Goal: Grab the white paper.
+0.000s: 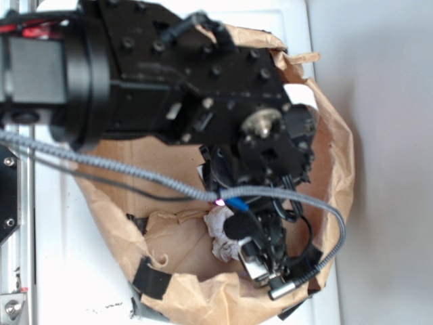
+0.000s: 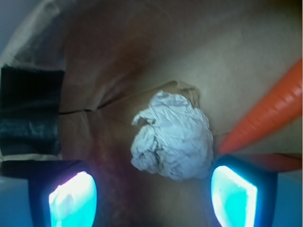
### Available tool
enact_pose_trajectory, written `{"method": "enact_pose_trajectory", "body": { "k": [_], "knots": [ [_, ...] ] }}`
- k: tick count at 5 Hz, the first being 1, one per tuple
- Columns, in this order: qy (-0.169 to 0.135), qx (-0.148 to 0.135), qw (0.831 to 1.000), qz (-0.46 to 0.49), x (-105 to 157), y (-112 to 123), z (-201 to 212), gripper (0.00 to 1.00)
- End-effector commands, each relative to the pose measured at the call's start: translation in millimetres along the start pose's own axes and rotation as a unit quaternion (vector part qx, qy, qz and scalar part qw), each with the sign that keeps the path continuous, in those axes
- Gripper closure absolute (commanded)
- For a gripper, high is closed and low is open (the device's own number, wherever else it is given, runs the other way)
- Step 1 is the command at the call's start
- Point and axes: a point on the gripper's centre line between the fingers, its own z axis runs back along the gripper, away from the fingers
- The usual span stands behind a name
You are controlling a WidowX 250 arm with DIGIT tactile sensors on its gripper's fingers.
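The white paper [image 2: 173, 142], a crumpled off-white ball with many creases, lies on the floor of the brown paper bag [image 2: 142, 52]. In the wrist view it sits a little right of centre, between the two fingers [image 2: 73, 201] of the pincer [image 2: 154, 198], nearer the right-hand one. The jaws stand apart, one on each side of the ball; neither finger is seen to press on it. The finger pads glow cyan in this view.

An orange carrot [image 2: 267, 111] lies inside the bag just beside the paper, slanting from the upper right down to a tip near the ball's right edge. Whether tip and paper touch cannot be told. A strip of black tape [image 2: 28, 111] covers part of the bag wall at the left of the wrist view.

In the exterior view the black arm [image 1: 169, 74] reaches from the upper left down into the open mouth of the bag [image 1: 338, 156], which stands on a white worktop [image 1: 385, 101]. The pincer [image 1: 260, 261] is within the bag; its jaws are largely masked by its own body there. A part of the white paper [image 1: 220, 227] shows just left of the pincer, against the brown lining. A grey braided cable [image 1: 101, 162] crosses in front of the arm and loops round toward the pincer. Black tape patches [image 1: 150, 277] mark the bag's lower rim.
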Motion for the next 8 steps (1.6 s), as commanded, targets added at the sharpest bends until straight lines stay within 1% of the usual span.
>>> {"method": "enact_pose_trajectory", "body": {
  "k": [1,2,3,4,5,6,7,8],
  "knots": [
    [-0.112,-0.006,0.993,0.035,6,8,-6,0.00],
    [-0.130,0.017,0.991,0.030,7,6,-27,0.00],
    [-0.098,0.033,0.995,-0.014,9,-3,-44,0.00],
    [-0.094,0.047,0.994,-0.019,17,-15,-62,0.00],
    [-0.095,0.059,0.994,-0.018,19,-18,-70,0.08],
    [-0.101,0.053,0.993,-0.015,18,-16,-66,1.00],
    [-0.096,0.046,0.994,-0.012,17,-14,-56,1.00],
    [-0.084,0.040,0.996,-0.012,17,-13,-44,1.00]
  ]
}}
